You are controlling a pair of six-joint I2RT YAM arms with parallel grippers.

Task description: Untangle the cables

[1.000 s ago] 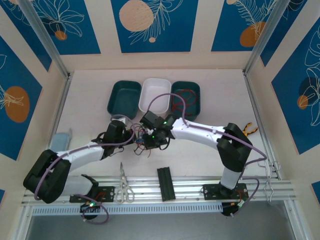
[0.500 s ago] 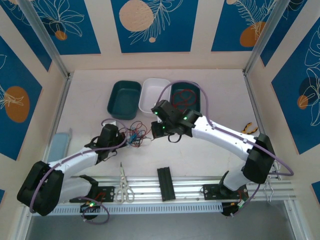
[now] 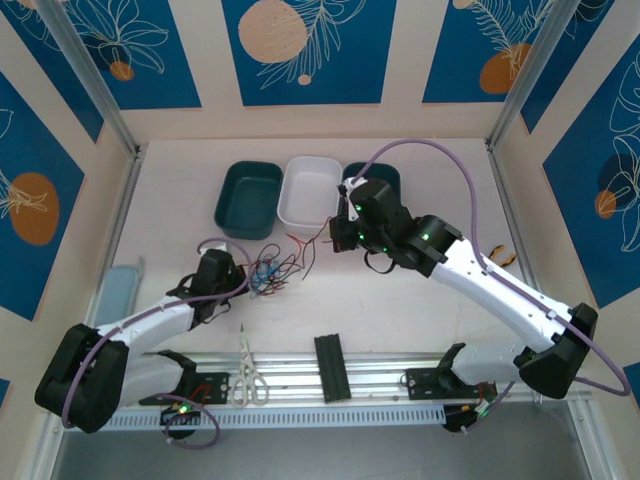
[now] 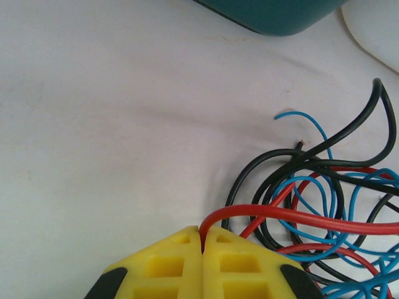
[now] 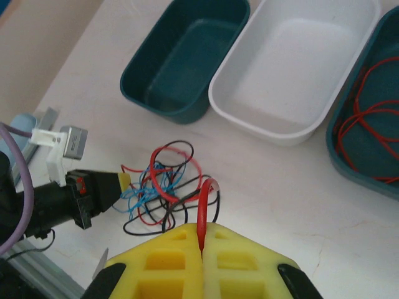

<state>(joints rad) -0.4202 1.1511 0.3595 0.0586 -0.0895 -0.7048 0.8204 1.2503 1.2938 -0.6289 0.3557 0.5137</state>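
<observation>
The cables (image 3: 272, 272) lie as a small red, black and blue tangle on the white table (image 3: 400, 300), in front of the trays. My left gripper (image 3: 246, 281) sits at the tangle's left edge; in the left wrist view its yellow tips (image 4: 202, 233) are shut on a red cable (image 4: 293, 216) that arcs right into the tangle (image 4: 324, 199). My right gripper (image 3: 336, 236) hovers right of the tangle, near the trays. The right wrist view has its tips (image 5: 202, 240) shut on another red cable (image 5: 204, 208), which rises from the tangle (image 5: 159, 187) below.
Three trays stand at the back: dark teal (image 3: 248, 166), white (image 3: 310, 160) and a teal one (image 5: 340, 159) holding a loose red cable (image 5: 365, 118). Scissors (image 3: 245, 375) and a black block (image 3: 330, 365) lie on the front rail. Pliers (image 3: 500, 258) are at the right.
My right arm has lifted and swung back and right, away from the tangle toward the trays, drawing a red cable out with it. The left gripper has kept its hold beside the tangle.
</observation>
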